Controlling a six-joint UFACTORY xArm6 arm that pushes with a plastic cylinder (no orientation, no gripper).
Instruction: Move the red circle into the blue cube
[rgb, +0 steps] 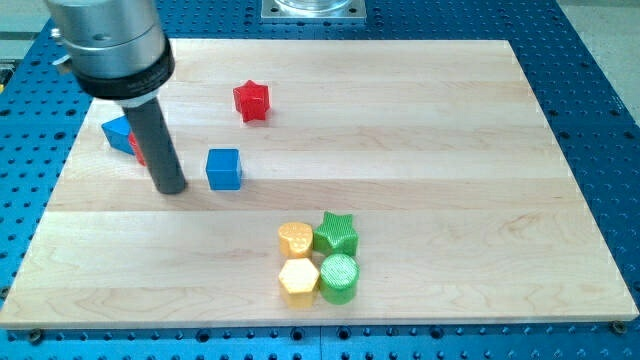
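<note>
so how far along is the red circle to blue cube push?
Nothing looks done yet: the red piece, mostly hidden behind the rod, sits apart from the blue cube, beside another blue block. In hand: my tip rests between the two, just left of the cube. Left: get behind the red piece and push it rightward.

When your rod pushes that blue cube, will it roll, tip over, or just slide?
Probably slide. The blue cube sits flat on the smooth wooden board, and its flat faces give it nothing to roll on. It looks squat, so tipping seems unlikely. My tip stands just to its left in the view; an off-centre push might turn it.
</note>
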